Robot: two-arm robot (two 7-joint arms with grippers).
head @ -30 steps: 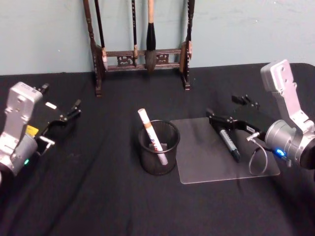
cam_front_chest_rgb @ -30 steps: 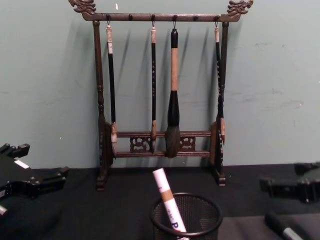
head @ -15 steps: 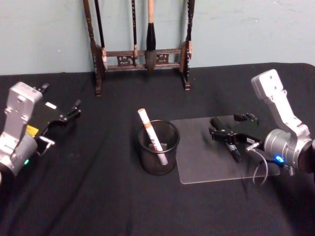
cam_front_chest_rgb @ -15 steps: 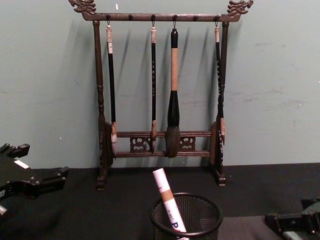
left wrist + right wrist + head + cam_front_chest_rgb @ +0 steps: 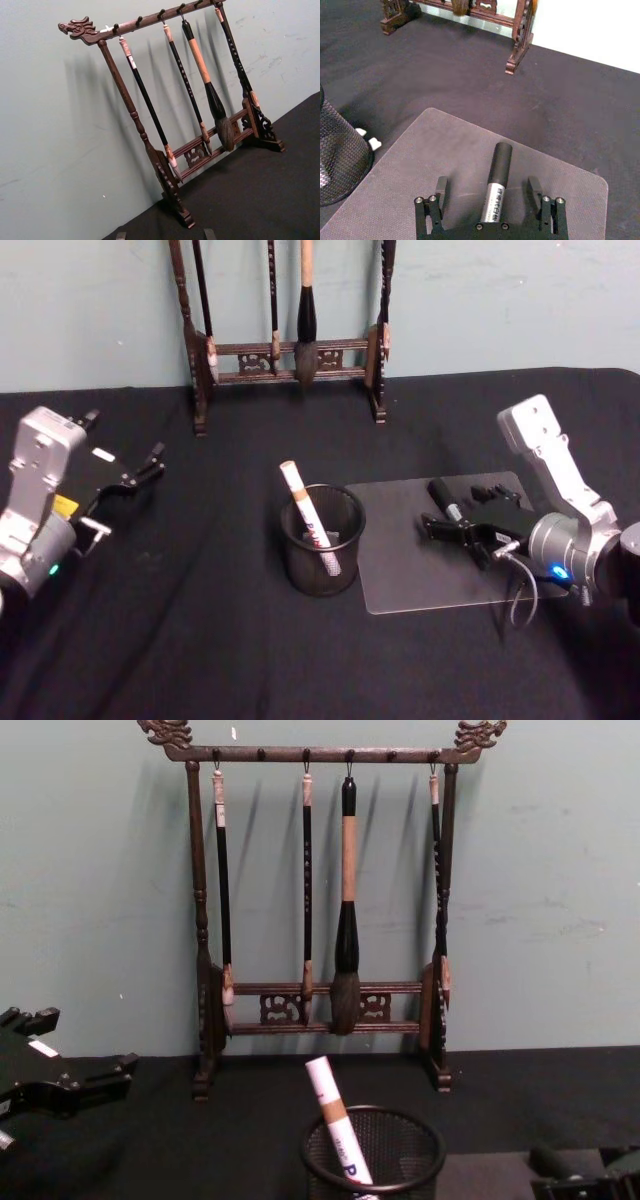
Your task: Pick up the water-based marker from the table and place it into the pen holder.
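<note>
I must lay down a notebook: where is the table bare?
Bare: the cloth between the left gripper and the pen holder, and in front of the clear mat. Crowded: the mat's right side, where the right gripper straddles the marker.

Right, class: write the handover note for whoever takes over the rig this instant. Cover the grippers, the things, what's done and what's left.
Right gripper: open, low over the mat, jaws either side of the marker, not touching it.
Left gripper: open, parked far left.
Marker: lying flat on the mat, to the right of the holder.
Holder: upright in the middle, with a white pen leaning in it.
Done: right gripper lined up on the marker.
Left: close on it, lift, carry it to the holder, drop it in.
</note>
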